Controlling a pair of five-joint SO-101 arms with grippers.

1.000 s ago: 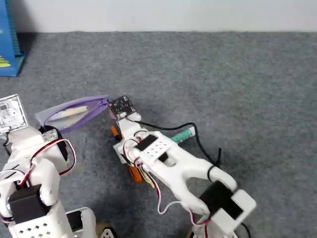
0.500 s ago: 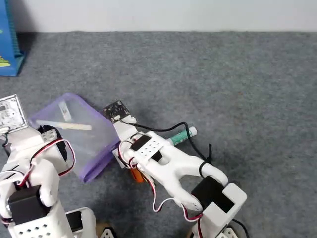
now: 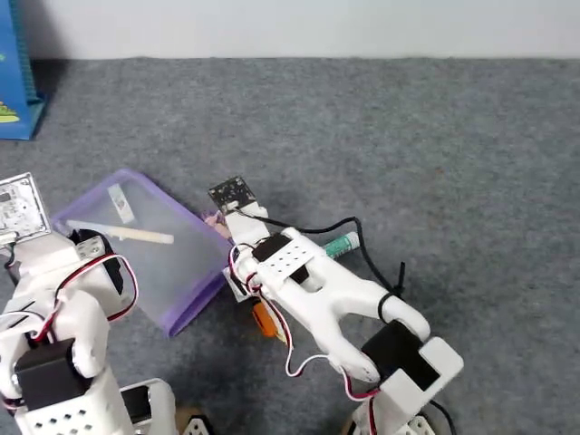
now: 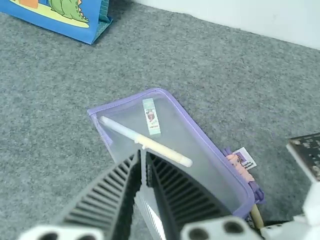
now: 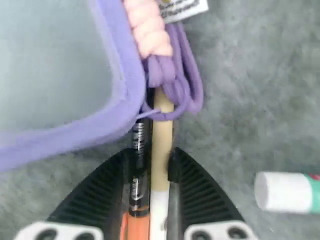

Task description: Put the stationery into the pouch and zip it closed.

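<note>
Where the grey carpet (image 3: 435,136) meets the two arms, the purple see-through pouch (image 3: 172,272) lies flat, with a pale marker (image 3: 118,233) and a small green packet (image 3: 119,203) already inside it. At the corner nearest the right arm hang a pink tassel (image 5: 147,30) and a looped purple cord (image 5: 175,85). The right gripper (image 5: 147,160) is clamped on a pair of pens (image 5: 161,145), one cream and one black with an orange end, held side by side with their tips at that corner, touching the cord loop. The left gripper (image 4: 142,160) sits over the opposite edge of the pouch, its jaws shut and raised well above the fabric there. Just beyond the right arm a green and white glue stick (image 3: 337,246) lies on the carpet, apart from the pouch. A blue box (image 3: 14,72) stands at the far left corner
</note>
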